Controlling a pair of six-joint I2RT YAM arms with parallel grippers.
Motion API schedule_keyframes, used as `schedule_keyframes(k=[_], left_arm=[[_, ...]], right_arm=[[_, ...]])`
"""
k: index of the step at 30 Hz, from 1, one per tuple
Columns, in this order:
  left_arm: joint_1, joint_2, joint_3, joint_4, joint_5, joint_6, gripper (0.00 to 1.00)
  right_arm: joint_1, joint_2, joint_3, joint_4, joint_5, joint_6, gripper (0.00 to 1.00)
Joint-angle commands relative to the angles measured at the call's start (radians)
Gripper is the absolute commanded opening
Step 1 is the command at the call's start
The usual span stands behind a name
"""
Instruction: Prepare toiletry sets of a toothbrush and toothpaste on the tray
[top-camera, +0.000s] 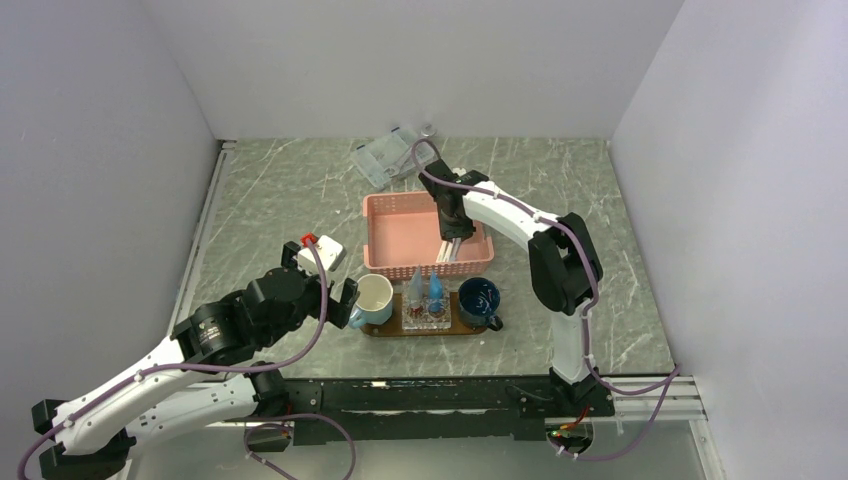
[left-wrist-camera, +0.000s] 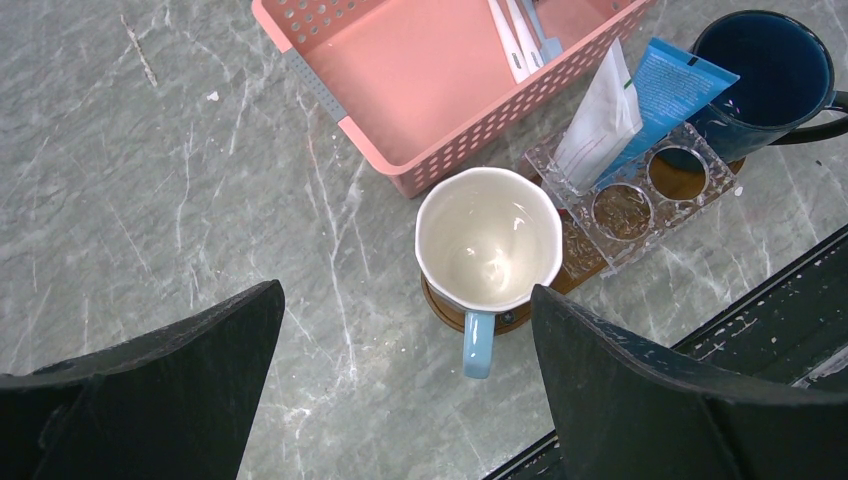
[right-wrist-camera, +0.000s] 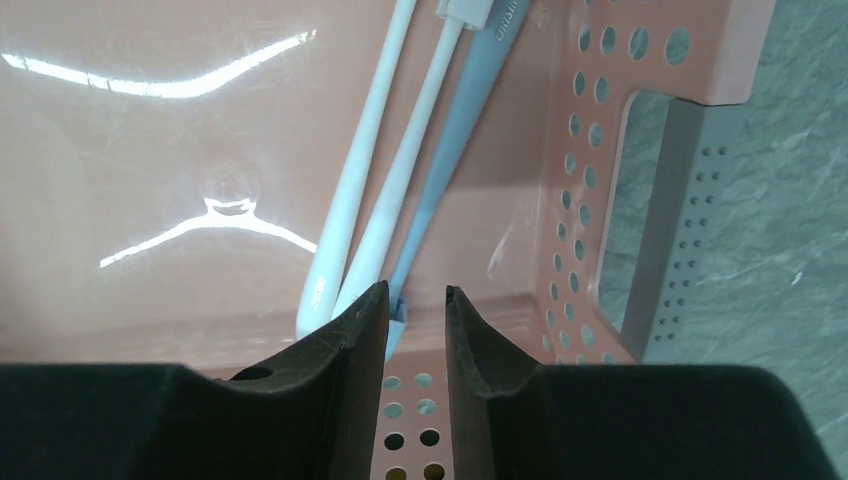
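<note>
Toothbrushes (right-wrist-camera: 403, 170) hug the basket's (right-wrist-camera: 600, 150) six-o'clock wall, so your right end effector (right-wrist-camera: 416, 300) straddles one, slightly parted; left end effector (left-wrist-camera: 405, 295) gapes wide.

A grey marbled table (top-camera: 290, 195) is boxed in by plain white walls (top-camera: 420, 60) behind and on both sides, a black rail (top-camera: 430, 385) along its near edge.

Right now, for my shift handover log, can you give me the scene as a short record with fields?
tray: holds white mug, clear holder, dark blue mug
toothpaste: two tubes standing in the clear holder
toothbrushes: three, lying in pink basket
left gripper: open, above table near white mug
right gripper: jaws slightly apart, over blue toothbrush end in basket
</note>
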Motion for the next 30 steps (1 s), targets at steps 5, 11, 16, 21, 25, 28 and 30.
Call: schedule_keyframes(k=[5,11,16,21,25,28,30], left_arm=[[0.004,0.009,-0.005,0.029,-0.023,0.015,0.99],[0.004,0.018,-0.004,0.029,-0.025,0.016,0.99],[0.004,0.021,-0.004,0.030,-0.024,0.016,1.00],[0.004,0.027,-0.004,0.029,-0.026,0.016,1.00],[0.004,0.027,-0.004,0.030,-0.026,0.015,0.99],[0.004,0.029,-0.004,0.029,-0.026,0.015,0.99],[0.004,0.030,-0.004,0.028,-0.026,0.015,0.99]], right_arm=[[-0.022,0.044,-0.001,0.048,-0.018,0.095,0.30],[-0.043,0.061,-0.024,0.077,-0.040,0.110,0.31],[-0.055,0.068,-0.041,0.103,-0.060,0.113,0.31],[-0.064,0.085,-0.044,0.117,-0.082,0.112,0.31],[-0.067,0.098,-0.041,0.123,-0.093,0.112,0.30],[-0.072,0.104,-0.050,0.126,-0.095,0.112,0.29],[-0.073,0.103,-0.061,0.133,-0.097,0.112,0.26]])
